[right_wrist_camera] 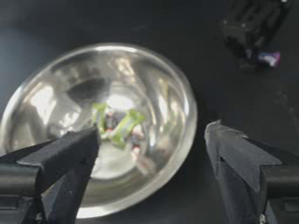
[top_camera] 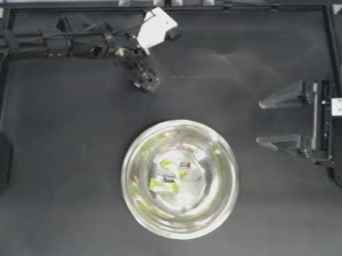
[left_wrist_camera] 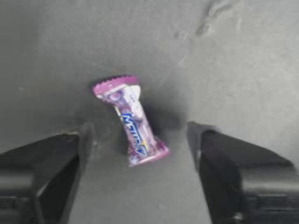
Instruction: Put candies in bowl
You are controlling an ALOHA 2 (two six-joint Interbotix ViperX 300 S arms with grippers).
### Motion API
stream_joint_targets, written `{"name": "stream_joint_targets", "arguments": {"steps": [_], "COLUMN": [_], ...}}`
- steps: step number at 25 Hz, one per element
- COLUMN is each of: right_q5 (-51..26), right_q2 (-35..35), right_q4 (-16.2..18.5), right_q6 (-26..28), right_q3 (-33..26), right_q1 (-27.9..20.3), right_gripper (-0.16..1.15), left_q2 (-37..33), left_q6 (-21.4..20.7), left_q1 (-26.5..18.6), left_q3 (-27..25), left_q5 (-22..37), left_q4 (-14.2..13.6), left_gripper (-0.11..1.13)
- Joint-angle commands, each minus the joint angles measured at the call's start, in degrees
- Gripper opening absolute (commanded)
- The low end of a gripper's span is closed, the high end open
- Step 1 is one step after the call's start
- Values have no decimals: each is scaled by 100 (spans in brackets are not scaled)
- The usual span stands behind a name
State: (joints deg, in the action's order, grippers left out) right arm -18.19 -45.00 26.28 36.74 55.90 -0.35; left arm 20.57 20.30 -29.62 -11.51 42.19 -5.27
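Both arms are black and jointed. The left arm [top_camera: 73, 40] carries a white wrist block; the right gripper [top_camera: 272, 122] has grey, wedge-shaped fingers.

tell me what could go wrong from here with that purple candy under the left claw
1. The purple candy lies slanted on the table between the open left claw; closing off-centre could pinch only a twisted wrapper end, or nudge it away.
2. The bowl sits apart from the pickup spot, so a weak grip might drop the candy on the way.
3. The right claw waits open beside the bowl; a careless swing could crowd it.
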Motion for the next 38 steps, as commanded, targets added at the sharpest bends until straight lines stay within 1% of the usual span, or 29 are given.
{"name": "stream_joint_targets", "arguments": {"steps": [1,4,7,21,26,30,35,38], "right_q5": [44,44,44,35,44,44,44,44], "right_q2": [0,0,0,-88,-88,-88,-88,-88], "right_q4": [26,26,26,0,-9,0,18,0], "right_q6": [9,9,9,9,9,9,9,9], "right_q3": [-88,-88,-88,-53,-53,-53,-44,-53], "right_q1": [18,18,18,18,18,9,18,9], "right_gripper": [100,100,100,100,100,100,100,100], "left_q2": [-211,-202,-193,-193,-255,-422,-773,-1011], "left_q6": [-18,-26,-26,-88,-211,-369,-659,-703], "left_q1": [0,0,0,0,0,35,220,343], "left_q3": [149,149,149,211,334,422,448,448], "left_q5": [-9,0,-9,0,123,237,272,272], "left_q4": [0,0,0,-9,-18,-9,0,-9], "left_gripper": [82,69,64,60,59,59,56,55]}}
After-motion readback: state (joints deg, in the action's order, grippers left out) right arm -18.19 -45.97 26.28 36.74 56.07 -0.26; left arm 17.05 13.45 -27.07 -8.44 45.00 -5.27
